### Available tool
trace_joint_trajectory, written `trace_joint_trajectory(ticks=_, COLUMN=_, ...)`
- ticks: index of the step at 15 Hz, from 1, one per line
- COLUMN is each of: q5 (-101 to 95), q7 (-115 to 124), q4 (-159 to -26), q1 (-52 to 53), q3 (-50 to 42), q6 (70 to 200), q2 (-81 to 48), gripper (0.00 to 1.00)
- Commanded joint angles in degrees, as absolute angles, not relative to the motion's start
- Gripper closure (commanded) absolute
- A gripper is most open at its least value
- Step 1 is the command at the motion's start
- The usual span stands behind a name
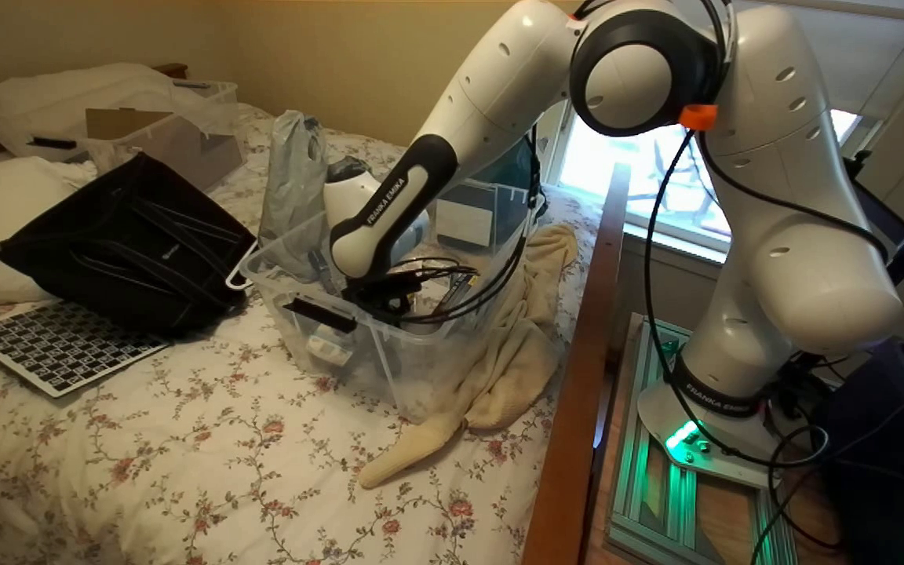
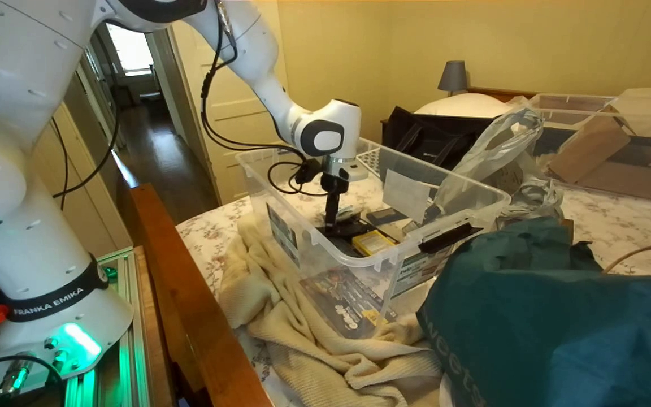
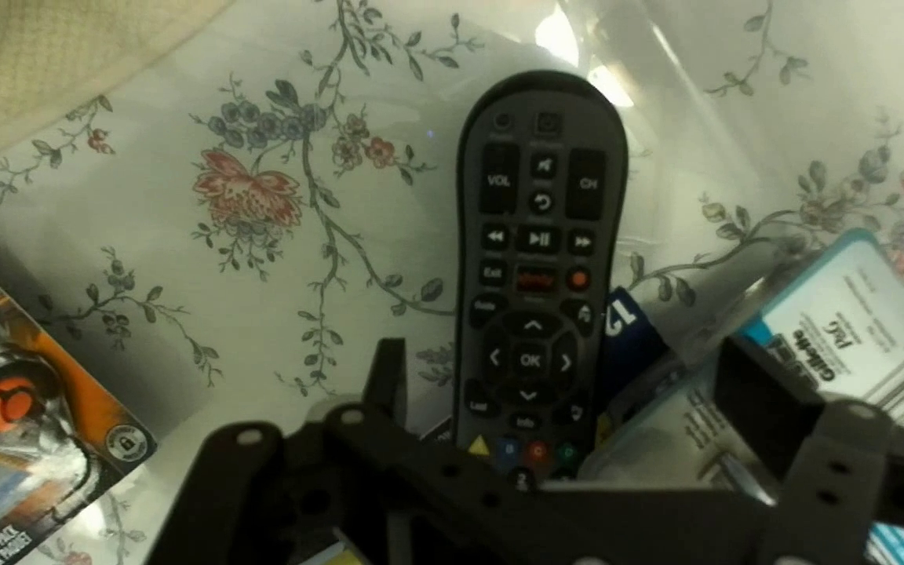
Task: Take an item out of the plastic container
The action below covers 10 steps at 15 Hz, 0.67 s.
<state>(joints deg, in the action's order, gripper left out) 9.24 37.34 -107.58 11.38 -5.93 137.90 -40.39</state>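
The clear plastic container stands on the bed in both exterior views, its walls see-through down to the floral cover. My gripper points down inside it, among the contents. In the wrist view a black remote control lies with its lower end between the fingers of my gripper. The fingers are spread, with a gap on either side of the remote. A Gillette pack sits under the right finger, and an orange-edged pack lies at left. A yellow box is beside the gripper in an exterior view.
A cream blanket bunches against the container. Close by are a teal bag, a grey plastic bag and a black bag. A wooden bed rail runs between bed and robot base. Cables hang from the arm over the container.
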Motion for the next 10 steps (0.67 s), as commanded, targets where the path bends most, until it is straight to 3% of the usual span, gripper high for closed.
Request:
trace_joint_trajectory(ticks=1, q5=8.5, q7=40.3, q4=-110.9, q1=11.3, q3=-6.7, q6=138.6, q2=-38.2, gripper=0.0)
trace_joint_trajectory(ticks=10, q5=9.2, q7=42.7, q4=-114.4, q1=10.1, q3=-6.9, q6=139.9, q2=-36.1, gripper=0.0)
